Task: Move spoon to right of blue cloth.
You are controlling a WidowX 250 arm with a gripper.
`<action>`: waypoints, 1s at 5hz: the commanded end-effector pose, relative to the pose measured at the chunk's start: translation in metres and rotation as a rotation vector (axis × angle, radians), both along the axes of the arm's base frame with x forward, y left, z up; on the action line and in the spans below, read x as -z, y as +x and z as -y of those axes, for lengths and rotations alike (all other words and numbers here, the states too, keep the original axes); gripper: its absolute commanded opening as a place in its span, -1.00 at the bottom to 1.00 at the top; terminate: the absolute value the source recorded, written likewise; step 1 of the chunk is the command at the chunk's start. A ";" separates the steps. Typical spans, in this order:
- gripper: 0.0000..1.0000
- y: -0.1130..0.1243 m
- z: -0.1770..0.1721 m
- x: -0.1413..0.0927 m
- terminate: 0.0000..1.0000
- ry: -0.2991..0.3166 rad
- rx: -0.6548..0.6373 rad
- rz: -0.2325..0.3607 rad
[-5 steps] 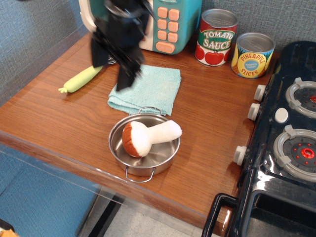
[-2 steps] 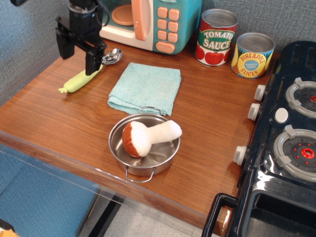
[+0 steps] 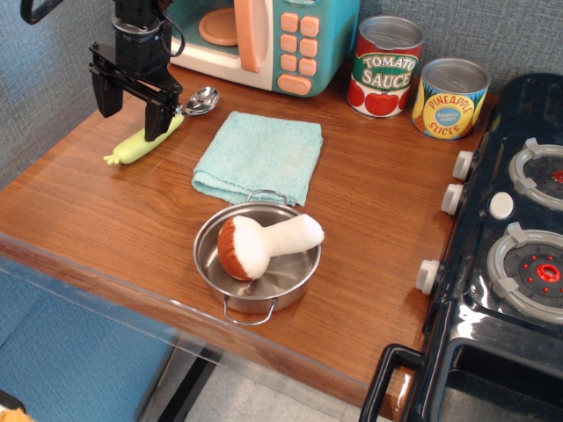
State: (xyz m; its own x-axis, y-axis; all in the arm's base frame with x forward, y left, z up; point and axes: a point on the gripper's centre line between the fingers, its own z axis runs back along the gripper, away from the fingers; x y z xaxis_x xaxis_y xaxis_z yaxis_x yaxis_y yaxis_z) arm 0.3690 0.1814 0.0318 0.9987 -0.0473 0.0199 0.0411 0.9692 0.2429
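Observation:
The spoon [image 3: 145,141] lies on the wooden table, left of the blue cloth [image 3: 259,157]. Its yellow-green handle points toward the front left and its silver bowl [image 3: 201,99] lies near the toy microwave. My black gripper [image 3: 132,105] is open and empty. It hangs over the spoon's handle, one finger on each side, and hides the middle of the handle. The cloth lies flat, folded, in the middle of the table.
A steel pot [image 3: 257,261] holding a plush mushroom [image 3: 264,243] stands in front of the cloth. A toy microwave [image 3: 264,40] stands at the back, with a tomato sauce can [image 3: 385,66] and a pineapple can [image 3: 449,98] to its right. A black toy stove [image 3: 510,255] fills the right side.
My gripper has moved left from over the cloth's back left corner to above the spoon's handle and has come lower. The spoon and cloth have not moved.

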 end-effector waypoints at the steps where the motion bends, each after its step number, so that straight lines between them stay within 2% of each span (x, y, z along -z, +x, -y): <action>1: 1.00 -0.006 -0.006 -0.006 -1.00 -0.002 -0.034 0.052; 3: 1.00 -0.003 -0.005 0.000 -1.00 -0.012 -0.023 0.060; 4: -1.00 -0.004 -0.003 0.001 -1.00 -0.016 -0.017 0.072; 5: -1.00 -0.005 0.001 0.001 -1.00 -0.026 -0.003 0.085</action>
